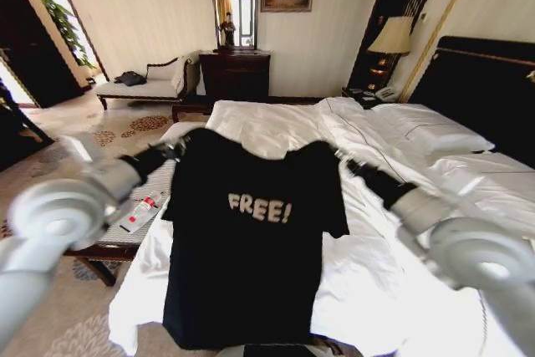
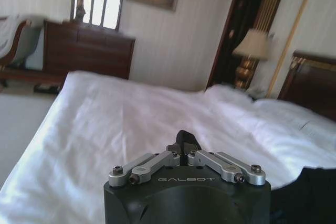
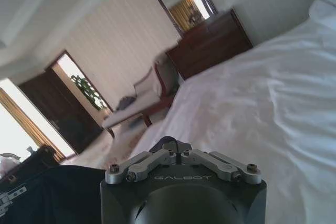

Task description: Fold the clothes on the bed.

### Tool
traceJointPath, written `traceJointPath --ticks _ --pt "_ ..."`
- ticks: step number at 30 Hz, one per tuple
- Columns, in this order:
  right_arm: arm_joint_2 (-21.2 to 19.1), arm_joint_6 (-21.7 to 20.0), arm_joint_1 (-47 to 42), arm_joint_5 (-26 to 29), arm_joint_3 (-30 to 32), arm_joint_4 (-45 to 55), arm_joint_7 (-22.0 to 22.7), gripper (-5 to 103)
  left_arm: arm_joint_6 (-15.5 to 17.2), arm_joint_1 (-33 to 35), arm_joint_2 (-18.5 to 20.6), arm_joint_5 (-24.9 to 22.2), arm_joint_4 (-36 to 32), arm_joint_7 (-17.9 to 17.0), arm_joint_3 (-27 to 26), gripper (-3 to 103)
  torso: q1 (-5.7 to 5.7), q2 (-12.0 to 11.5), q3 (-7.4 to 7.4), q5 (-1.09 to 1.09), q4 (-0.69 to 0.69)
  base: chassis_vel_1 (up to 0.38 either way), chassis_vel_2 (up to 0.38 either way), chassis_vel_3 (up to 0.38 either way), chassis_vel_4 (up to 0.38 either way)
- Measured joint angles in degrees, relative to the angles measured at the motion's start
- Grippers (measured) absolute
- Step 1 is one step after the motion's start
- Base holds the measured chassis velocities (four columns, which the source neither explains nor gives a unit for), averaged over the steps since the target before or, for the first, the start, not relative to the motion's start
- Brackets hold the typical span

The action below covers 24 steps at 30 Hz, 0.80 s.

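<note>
Both grippers, left and right, clench the T-shirt shoulders; it hangs below the fingers over the bed. Fabric is light, limp; grip seams.

Bare duvet beyond hanging T-shirt

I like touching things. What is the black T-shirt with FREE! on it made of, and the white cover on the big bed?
The black short-sleeved T-shirt looks like soft matte knit fabric, probably cotton: it hangs limp between the left gripper and right gripper. The white duvet looks like smooth woven cloth, showing soft wrinkles and folds.
</note>
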Motion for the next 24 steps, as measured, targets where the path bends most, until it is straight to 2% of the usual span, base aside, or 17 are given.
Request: traceJointPath --ticks 1,2,3,5,6,9,16,24 --pt "0.0 0.0 0.0 0.0 0.0 0.0 0.0 0 0.0 0.0 0.0 0.0 0.0 0.0 0.0 1 0.0 0.0 0.0 0.0 0.0 0.0 0.0 0.0 0.0" --pt "1.58 -0.07 2.54 -1.94 -3.99 -3.01 0.11 0 -0.11 -1.35 -1.71 2.61 3.11 0.42 3.45 1 0.0 0.0 0.0 -0.01 0.04 0.0 0.0 0.0 0.0" --pt "3.57 -0.08 5.86 -4.77 -8.77 -7.96 -0.3 0 -0.42 -3.45 -4.7 5.56 7.38 0.68 7.9 1 0.01 -0.01 0.01 -0.02 0.03 0.0 0.0 0.0 0.0" --pt "5.92 0.02 9.6 -6.76 -13.22 -14.08 -1.12 0 -0.96 -5.75 -9.16 7.89 12.09 0.79 11.8 1 0.02 -0.01 0.01 0.0 0.0 0.0 0.0 0.0 0.0" --pt "5.92 0.02 9.6 -6.76 -13.22 -14.08 -1.12 0 -0.96 -5.75 -9.16 7.89 12.09 0.79 11.8 1 0.02 -0.01 0.01 0.0 0.0 0.0 0.0 0.0 0.0" --pt "8.19 1.04 14.6 -9.9 -17.53 -22.65 -3.42 0 -2.05 -8.71 -14.78 10.69 18.49 1.06 14.95 1 0.02 -0.01 0.0 0.02 -0.06 0.0 0.0 0.0 0.0" --pt "12.63 4.78 24.01 -15.01 -22.92 -35.33 -5.76 0 -4.65 -12.65 -22.65 17.13 31.51 2.8 16.67 1 0.01 0.0 0.0 0.01 0.01 0.0 0.0 0.0 0.0" --pt "16.6 6.07 26.55 -20.19 -23.97 -44.25 -4.15 0 -5.99 -13.38 -24.74 20.57 38.8 3.99 15.8 1 0.01 0.0 -0.01 0.01 0.0 0.0 0.0 0.0 0.0"
